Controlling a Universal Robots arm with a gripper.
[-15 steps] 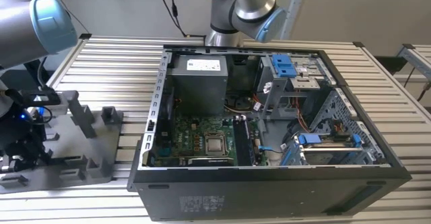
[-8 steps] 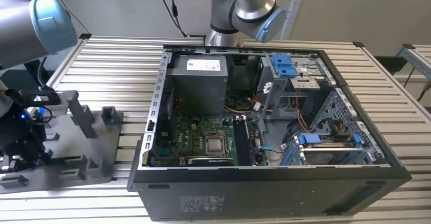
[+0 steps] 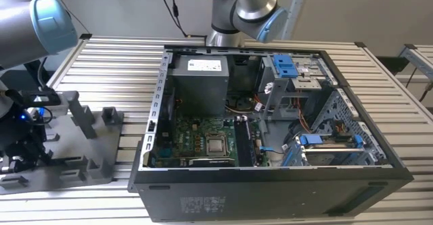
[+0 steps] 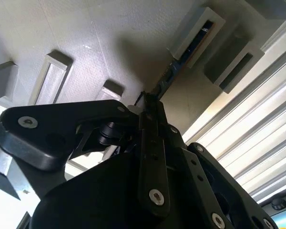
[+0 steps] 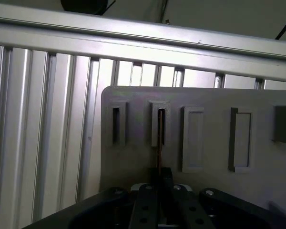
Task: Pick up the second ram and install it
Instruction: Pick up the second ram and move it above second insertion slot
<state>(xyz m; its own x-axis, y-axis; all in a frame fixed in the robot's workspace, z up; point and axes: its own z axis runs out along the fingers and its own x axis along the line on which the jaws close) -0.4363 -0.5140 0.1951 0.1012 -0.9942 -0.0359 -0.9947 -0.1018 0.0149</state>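
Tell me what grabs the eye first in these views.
The open computer case dominates the middle of the exterior view, motherboard exposed. At the exterior view's left lies a grey slotted holder. In the first wrist view the gripper sits right at the second ram, standing edge-on in one holder slot.

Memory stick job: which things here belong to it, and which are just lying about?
For the job:
memory stick
gripper, pinching it
grey holder, whose slot it reaches
open computer

Just lying about:
tall grey post
slatted table
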